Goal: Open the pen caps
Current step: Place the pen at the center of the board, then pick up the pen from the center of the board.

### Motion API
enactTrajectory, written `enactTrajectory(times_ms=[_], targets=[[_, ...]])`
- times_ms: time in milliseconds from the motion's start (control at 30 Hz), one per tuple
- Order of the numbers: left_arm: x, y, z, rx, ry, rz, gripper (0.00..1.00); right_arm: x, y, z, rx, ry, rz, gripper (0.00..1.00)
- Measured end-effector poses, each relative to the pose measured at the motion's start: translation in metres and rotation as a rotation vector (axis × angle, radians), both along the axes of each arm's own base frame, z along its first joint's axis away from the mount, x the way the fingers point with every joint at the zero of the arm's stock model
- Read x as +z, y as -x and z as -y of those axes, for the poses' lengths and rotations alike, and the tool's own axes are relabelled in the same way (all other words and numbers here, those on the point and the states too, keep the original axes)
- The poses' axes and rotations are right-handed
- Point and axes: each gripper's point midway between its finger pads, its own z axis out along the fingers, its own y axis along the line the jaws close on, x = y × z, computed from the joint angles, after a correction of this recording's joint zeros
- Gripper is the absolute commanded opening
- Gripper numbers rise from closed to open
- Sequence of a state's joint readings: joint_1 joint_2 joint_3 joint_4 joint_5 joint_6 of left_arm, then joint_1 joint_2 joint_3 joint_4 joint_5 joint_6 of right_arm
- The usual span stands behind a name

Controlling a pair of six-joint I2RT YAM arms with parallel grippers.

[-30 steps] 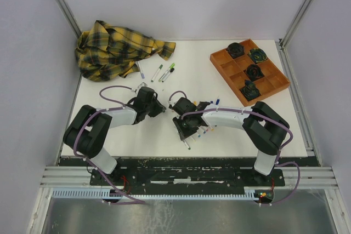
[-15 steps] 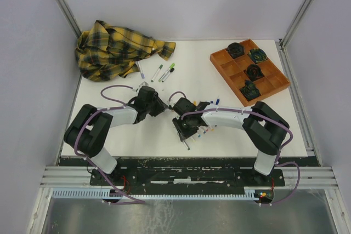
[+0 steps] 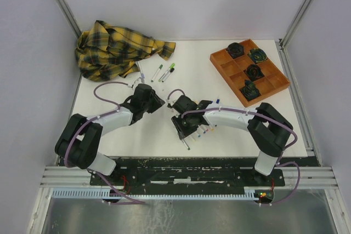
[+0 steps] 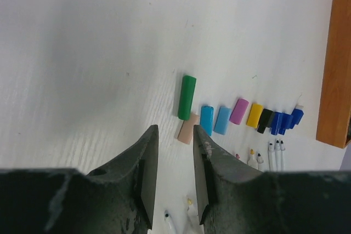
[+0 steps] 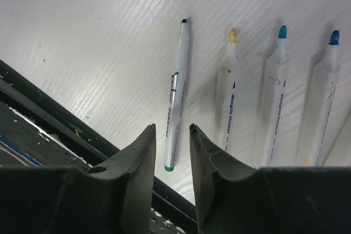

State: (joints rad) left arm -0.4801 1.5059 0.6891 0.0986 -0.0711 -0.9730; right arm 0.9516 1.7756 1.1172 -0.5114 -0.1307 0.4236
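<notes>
A row of loose pen caps lies on the white table in the left wrist view: green (image 4: 186, 97), tan (image 4: 188, 129), blue (image 4: 206, 120), light blue (image 4: 222, 120), pink (image 4: 239, 110), yellow (image 4: 254, 115), black (image 4: 265, 120) and dark blue (image 4: 296, 116). My left gripper (image 4: 174, 130) is open and empty, just short of the tan cap; from above it (image 3: 159, 104) is mid-table. My right gripper (image 5: 171, 130) is open above a thin uncapped pen (image 5: 176, 97) with a green end. Uncapped white pens with yellow (image 5: 227, 97), teal (image 5: 274, 91) and blue (image 5: 323, 97) tips lie beside it.
A yellow plaid cloth (image 3: 118, 50) lies at the back left, with capped pens (image 3: 164, 72) beside it. An orange tray (image 3: 274, 83) holding dark round objects stands at the back right; its edge shows in the left wrist view (image 4: 335, 58). The table's black front edge (image 5: 66, 130) is close to my right gripper.
My left arm has stretched forward, its elbow sinking to the left, and its gripper has shifted slightly towards the back. The right arm has barely moved.
</notes>
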Motion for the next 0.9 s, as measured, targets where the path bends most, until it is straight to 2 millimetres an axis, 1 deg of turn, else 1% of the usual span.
enactTrajectory(times_ms=[133, 267, 300, 333, 367, 433, 533, 600, 700, 767, 900], targets=[[0.011, -0.007, -0.009, -0.006, -0.072, 0.05, 0.35, 0.013, -0.004, -0.004, 0.01, -0.03, 0.024, 0.38], [0.023, -0.02, -0.023, -0.019, -0.197, 0.105, 0.35, 0.035, -0.009, -0.007, 0.036, -0.085, 0.048, 0.37], [0.026, -0.024, -0.026, -0.023, -0.221, 0.122, 0.38, 0.041, -0.01, -0.007, 0.044, -0.103, 0.056, 0.37], [0.03, -0.028, -0.029, -0.032, -0.25, 0.145, 0.44, 0.047, -0.012, -0.006, 0.05, -0.12, 0.064, 0.37], [0.033, -0.031, -0.033, -0.038, -0.28, 0.165, 0.46, 0.055, -0.014, -0.005, 0.059, -0.141, 0.072, 0.37], [0.039, -0.038, -0.042, -0.047, -0.338, 0.199, 0.55, 0.067, -0.019, -0.002, 0.075, -0.176, 0.087, 0.37], [0.048, -0.053, -0.058, -0.045, -0.426, 0.232, 0.61, 0.087, -0.026, 0.006, 0.139, -0.239, 0.099, 0.38], [0.056, -0.07, -0.068, -0.031, -0.475, 0.25, 0.63, 0.102, -0.028, 0.012, 0.223, -0.295, 0.096, 0.39], [0.061, -0.1, -0.08, -0.009, -0.515, 0.25, 0.64, 0.121, -0.024, 0.023, 0.339, -0.374, 0.086, 0.41], [0.058, -0.121, -0.09, 0.004, -0.541, 0.23, 0.64, 0.128, -0.017, 0.029, 0.402, -0.401, 0.082, 0.42], [0.043, -0.155, -0.11, 0.012, -0.579, 0.157, 0.64, 0.136, -0.003, 0.038, 0.495, -0.414, 0.092, 0.42]])
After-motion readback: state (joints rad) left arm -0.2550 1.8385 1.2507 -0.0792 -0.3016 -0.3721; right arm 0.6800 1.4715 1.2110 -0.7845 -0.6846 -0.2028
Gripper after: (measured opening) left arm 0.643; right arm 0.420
